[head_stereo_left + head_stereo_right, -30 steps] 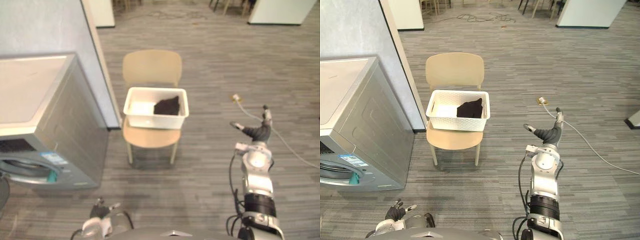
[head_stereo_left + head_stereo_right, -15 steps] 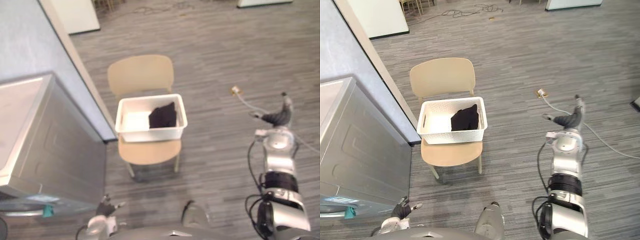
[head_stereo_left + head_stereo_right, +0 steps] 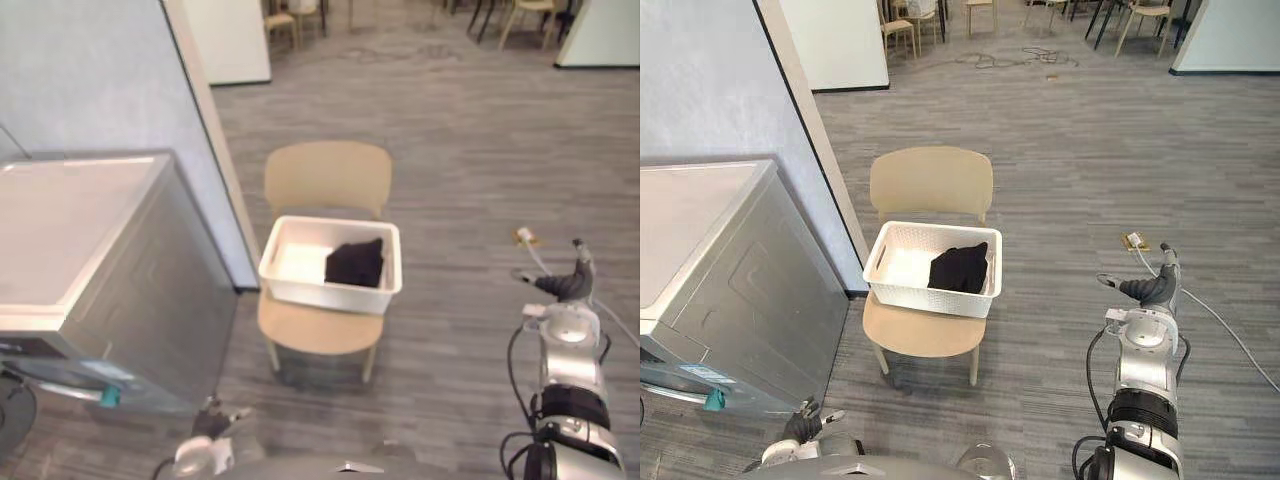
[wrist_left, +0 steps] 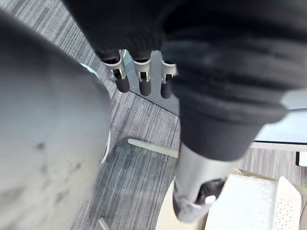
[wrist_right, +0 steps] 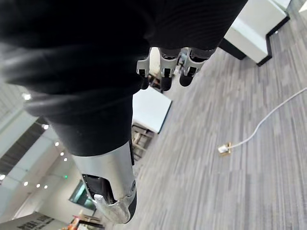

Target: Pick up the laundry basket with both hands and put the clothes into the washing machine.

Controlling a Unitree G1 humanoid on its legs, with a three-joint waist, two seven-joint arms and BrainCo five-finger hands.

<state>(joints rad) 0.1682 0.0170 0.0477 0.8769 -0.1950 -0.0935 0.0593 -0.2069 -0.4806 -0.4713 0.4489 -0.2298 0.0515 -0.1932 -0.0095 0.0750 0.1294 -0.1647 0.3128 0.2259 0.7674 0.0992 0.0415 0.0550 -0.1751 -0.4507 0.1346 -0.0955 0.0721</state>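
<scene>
A white laundry basket (image 3: 935, 280) stands on the seat of a beige chair (image 3: 930, 185). A dark garment (image 3: 960, 268) lies in its right half. The silver washing machine (image 3: 710, 280) is to the left of the chair. My right hand (image 3: 1152, 289) is held out over the floor well to the right of the chair, fingers (image 5: 165, 72) straight, open and holding nothing. My left hand (image 3: 800, 428) hangs low near the washer's front corner, fingers (image 4: 139, 79) relaxed and holding nothing. A corner of the basket (image 4: 254, 201) shows past its thumb.
A grey-blue wall (image 3: 730, 90) ends in an edge just left of the chair. A white cable with a plug (image 3: 1135, 241) lies on the floor near my right hand. More chairs (image 3: 900, 25) stand far back. Open carpet lies in front of the chair.
The whole picture has shifted, so the camera moved. The basket stays on the chair with the garment in it. Both hands keep their open pose.
</scene>
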